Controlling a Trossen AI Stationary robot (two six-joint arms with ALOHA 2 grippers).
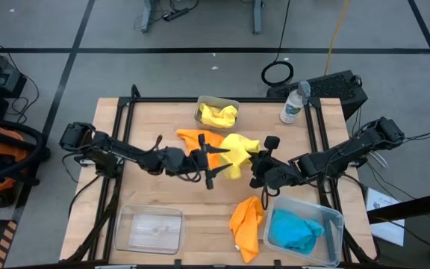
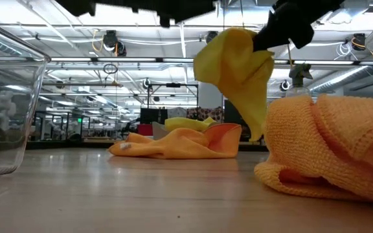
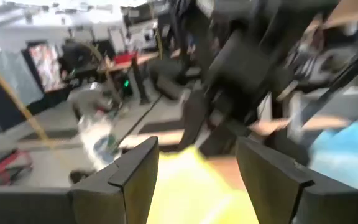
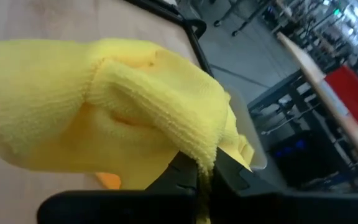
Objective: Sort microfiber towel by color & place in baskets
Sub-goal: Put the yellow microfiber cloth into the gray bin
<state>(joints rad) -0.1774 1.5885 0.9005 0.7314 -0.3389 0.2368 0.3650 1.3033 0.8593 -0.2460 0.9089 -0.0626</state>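
My right gripper (image 1: 256, 158) is shut on a yellow towel (image 1: 237, 148) above the table's middle. The towel hangs clear of the table in the low view (image 2: 238, 71). My left gripper (image 1: 210, 166) is open just left of that towel, which shows beyond its fingers in the left wrist view (image 3: 191, 186). One orange towel (image 1: 198, 137) lies flat behind them. Another orange towel (image 1: 246, 224) lies crumpled near the front. A second yellow towel (image 1: 218, 114) lies in the small basket (image 1: 200, 104). Blue cloth (image 1: 295, 230) fills the right clear basket (image 1: 334, 220). My right gripper pinches a bunched fold of the yellow towel (image 4: 197, 149) between its two fingers (image 4: 185, 177), coming slanted downward from the table's right. The towel (image 2: 254, 113) is lifted clear and droops below the fingers, slack, in several layers.
An empty clear basket (image 1: 149, 228) stands at the front left. A clear water bottle (image 1: 293, 103) stands at the far right corner. Bare wood lies at the table's left and between the front basket and the orange towel.
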